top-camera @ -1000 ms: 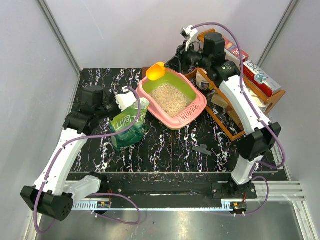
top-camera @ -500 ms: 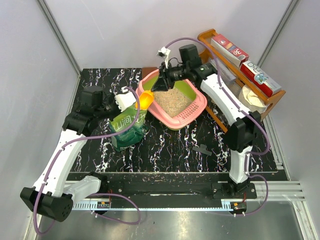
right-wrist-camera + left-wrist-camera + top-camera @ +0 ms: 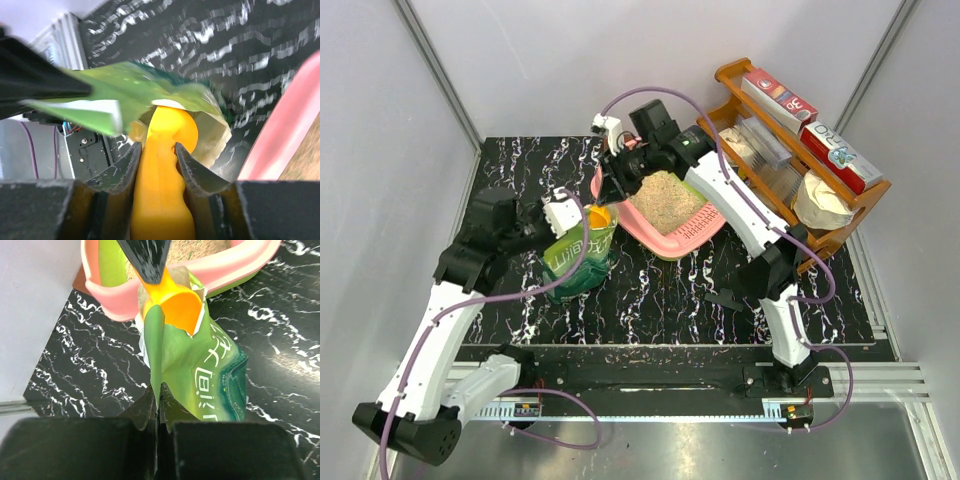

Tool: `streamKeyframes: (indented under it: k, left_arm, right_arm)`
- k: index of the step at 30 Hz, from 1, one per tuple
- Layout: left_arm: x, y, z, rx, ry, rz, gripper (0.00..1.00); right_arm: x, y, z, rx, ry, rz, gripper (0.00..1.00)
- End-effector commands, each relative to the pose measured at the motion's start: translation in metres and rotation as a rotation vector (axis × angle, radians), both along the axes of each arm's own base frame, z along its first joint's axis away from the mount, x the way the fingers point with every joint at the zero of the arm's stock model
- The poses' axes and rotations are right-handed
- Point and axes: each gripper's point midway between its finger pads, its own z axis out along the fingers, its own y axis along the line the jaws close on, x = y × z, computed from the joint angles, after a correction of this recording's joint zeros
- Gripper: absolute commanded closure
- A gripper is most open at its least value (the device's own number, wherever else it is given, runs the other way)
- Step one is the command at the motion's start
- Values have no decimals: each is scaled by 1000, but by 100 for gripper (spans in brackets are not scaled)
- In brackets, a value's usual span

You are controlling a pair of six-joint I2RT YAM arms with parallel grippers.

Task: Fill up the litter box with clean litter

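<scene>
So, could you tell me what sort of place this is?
Most likely a robot test cell in a lab, not a home: plain grey walls with metal struts, a small marbled table with the arms bolted to a rail, and a litter box and rack as props.

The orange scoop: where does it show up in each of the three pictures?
Top view: the scoop is left of centre, dipped into the green bag.
Left wrist view: top centre, at the bag's mouth.
Right wrist view: bottom centre, held by the right gripper.
Shared landmark: the green bag.
</scene>
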Motion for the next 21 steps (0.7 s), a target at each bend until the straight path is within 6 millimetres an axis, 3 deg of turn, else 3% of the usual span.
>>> streamKeyframes:
  k: [1,6,11,14,16,17,18,19,20,21]
  left_arm:
    - [-14,-17,45,-142,-158,-71,98]
    - [-36,-21,47,-209,-159,-92,98]
    - [-32,-23,37,-246,-81,-50,98]
    - [-20,-18,45,-300,-32,16,100]
    - [-16,-14,51,-331,-1,60,100]
    - [-14,-14,54,-328,0,59,100]
    - [-15,-14,54,-327,0,59,100]
    - [-15,-13,53,-322,2,63,100]
    - [-16,-13,52,-323,2,66,100]
    - [-17,-12,50,-322,4,68,100]
  right_arm:
    - [-6,-21,-16,-149,160,-332,100]
    - [-26,-30,-18,-220,102,-388,100]
    - [-8,-28,-54,-285,98,-477,100]
    - [5,-24,-59,-273,71,-520,100]
    - [13,-8,-49,-163,51,-514,100]
    - [6,-10,-64,-159,72,-511,100]
    - [12,0,-58,-86,54,-509,100]
    - [9,2,-65,-85,57,-509,100]
    - [5,1,-87,-115,78,-510,100]
    - [6,4,-92,-97,85,-523,100]
